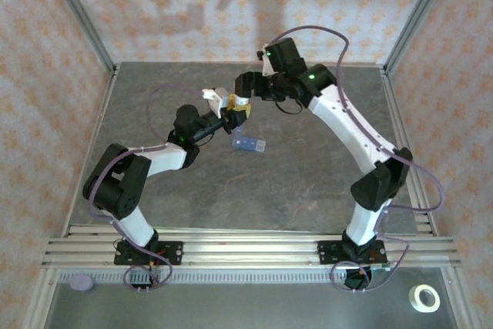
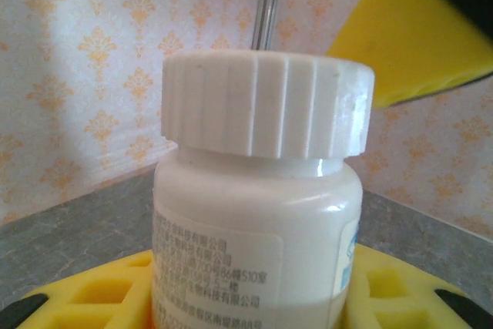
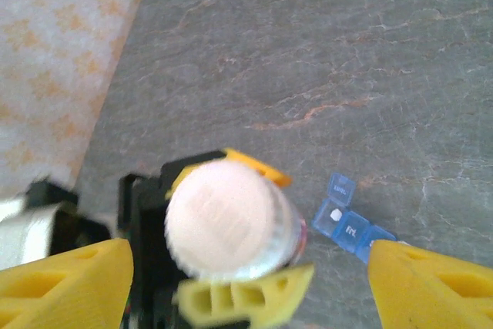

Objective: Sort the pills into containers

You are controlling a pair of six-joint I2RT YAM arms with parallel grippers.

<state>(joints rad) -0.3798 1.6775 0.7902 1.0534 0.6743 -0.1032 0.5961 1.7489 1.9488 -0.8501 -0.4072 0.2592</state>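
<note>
- Blue containers (image 1: pixel 249 144) are laid flat, long axis left-right from above.
- White bottle (image 2: pixel 262 190) is clamped upright by left gripper (image 1: pixel 236 119).
- Right gripper (image 1: pixel 250 90) is spread wide above it.

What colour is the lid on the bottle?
White, with ridges down its side. The lid of the bottle shows best in the left wrist view.

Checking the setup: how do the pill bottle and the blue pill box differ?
The bottle is white and round; the pill box is clear blue with square cells. The left gripper holds the bottle upright; the pill box lies flat on the table. The bottle's cap is on; one pill box lid is open.
</note>
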